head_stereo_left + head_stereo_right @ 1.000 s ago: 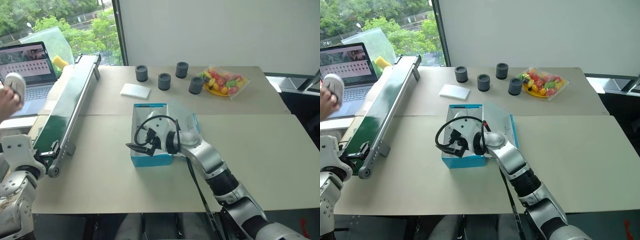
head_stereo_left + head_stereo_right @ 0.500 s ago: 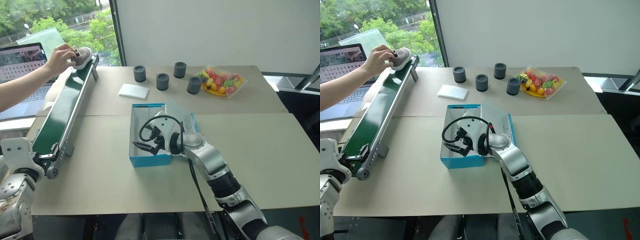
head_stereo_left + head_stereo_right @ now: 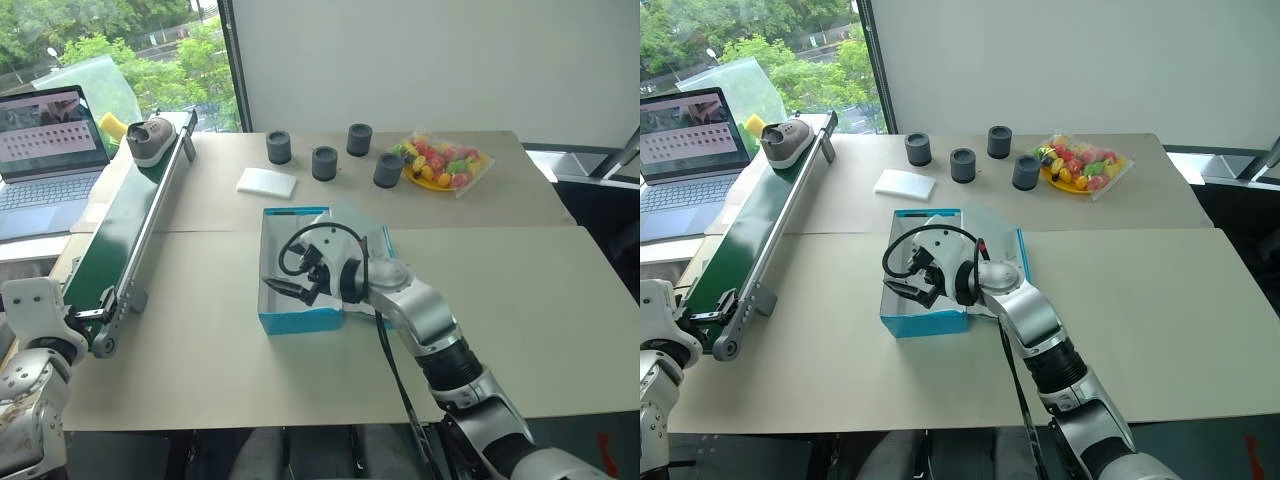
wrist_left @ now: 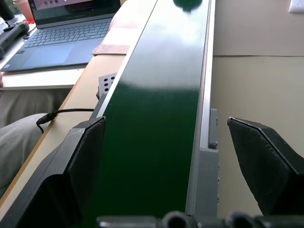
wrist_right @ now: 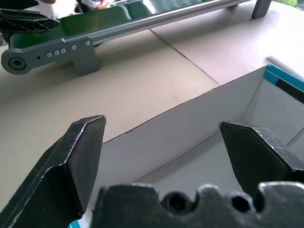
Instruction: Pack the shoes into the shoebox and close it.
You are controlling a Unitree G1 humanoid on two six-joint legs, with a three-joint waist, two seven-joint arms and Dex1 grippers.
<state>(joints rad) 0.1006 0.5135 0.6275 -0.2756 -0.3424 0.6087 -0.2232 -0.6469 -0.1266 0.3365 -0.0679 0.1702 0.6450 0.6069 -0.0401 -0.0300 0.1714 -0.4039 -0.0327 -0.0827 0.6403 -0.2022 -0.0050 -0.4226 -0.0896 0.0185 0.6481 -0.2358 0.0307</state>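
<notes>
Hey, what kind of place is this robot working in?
Probably a robot test lab set up as a packing station: a green conveyor belt carrying a shoe, an open laptop beside it, and a blue shoebox on plain tables.

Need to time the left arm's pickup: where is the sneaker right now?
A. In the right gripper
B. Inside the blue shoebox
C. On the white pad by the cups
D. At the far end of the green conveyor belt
D: the sneaker sits on the conveyor belt at its far end, near the laptop; the shoebox shows only white inside and the right gripper is open with nothing in it.
</notes>
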